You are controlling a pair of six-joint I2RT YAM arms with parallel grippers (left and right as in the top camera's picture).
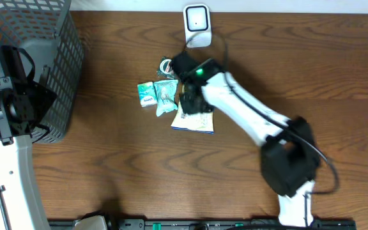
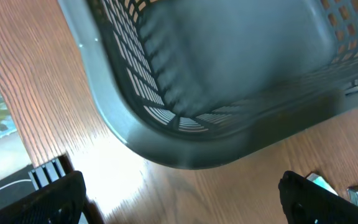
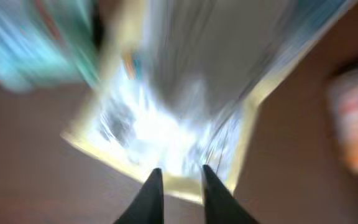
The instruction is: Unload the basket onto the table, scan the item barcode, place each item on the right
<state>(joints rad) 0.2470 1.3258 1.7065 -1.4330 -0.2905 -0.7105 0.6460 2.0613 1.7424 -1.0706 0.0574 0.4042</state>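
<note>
The packet (image 1: pixel 199 124), long axis front-back, is found just beyond the narrowly parted right hand (image 3: pixel 180 177); the left hand (image 2: pixel 185 200) is held wide, far left.

A basket (image 1: pixel 59 70) blocks the left, packets (image 1: pixel 165 97) crowd the middle, the near table (image 1: pixel 139 185) lies open.

even light overhead; right wrist view badly motion-blurred, glare on the packet (image 3: pixel 166 130).
</note>
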